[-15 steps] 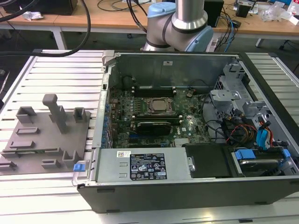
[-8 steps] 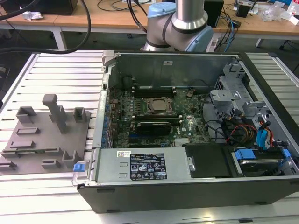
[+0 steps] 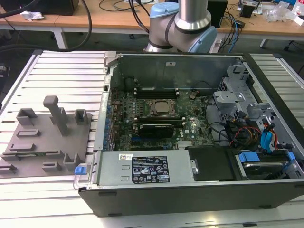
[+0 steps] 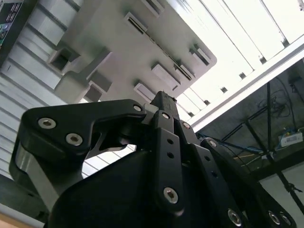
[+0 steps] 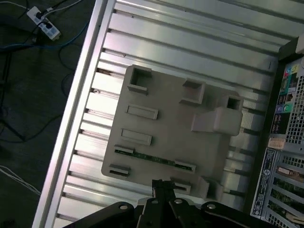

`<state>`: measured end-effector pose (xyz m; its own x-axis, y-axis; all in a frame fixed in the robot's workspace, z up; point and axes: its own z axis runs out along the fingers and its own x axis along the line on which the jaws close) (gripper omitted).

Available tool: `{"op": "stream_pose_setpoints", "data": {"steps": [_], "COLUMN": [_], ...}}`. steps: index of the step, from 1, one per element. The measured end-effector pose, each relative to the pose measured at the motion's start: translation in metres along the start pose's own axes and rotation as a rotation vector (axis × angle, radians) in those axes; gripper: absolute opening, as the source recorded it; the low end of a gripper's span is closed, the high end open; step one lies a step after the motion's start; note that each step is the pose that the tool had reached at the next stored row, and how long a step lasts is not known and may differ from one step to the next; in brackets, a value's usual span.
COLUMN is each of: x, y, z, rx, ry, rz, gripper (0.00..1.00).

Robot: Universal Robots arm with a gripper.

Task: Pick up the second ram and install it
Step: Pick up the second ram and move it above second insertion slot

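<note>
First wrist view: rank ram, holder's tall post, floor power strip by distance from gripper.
1. ram, in the holder slot by the gripper.
2. tall post, at the holder's far side.
3. power strip, on the floor.

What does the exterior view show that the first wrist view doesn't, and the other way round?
The exterior view adds the inside of the open computer: its motherboard and cables, with the arm base behind it.

The first wrist view adds the gripper, shut and holding nothing, close to a green ram that lies in a slot of the holder, and a power strip on the floor.

Both show the grey holder on the slatted table, beside the computer.
</note>
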<state>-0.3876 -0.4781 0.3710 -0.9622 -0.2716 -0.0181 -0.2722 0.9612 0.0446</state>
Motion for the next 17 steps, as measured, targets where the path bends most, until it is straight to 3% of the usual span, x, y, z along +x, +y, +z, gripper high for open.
{"op": "stream_pose_setpoints", "data": {"steps": [3, 17], "x": [0.0000, 0.0000], "y": [0.0000, 0.0000], "z": [0.0000, 0.0000], "rx": [-0.0009, -0.0036], "ry": [0.0024, 0.0091], "rz": [-0.055, -0.203], "gripper": [0.11, 0.11]}}
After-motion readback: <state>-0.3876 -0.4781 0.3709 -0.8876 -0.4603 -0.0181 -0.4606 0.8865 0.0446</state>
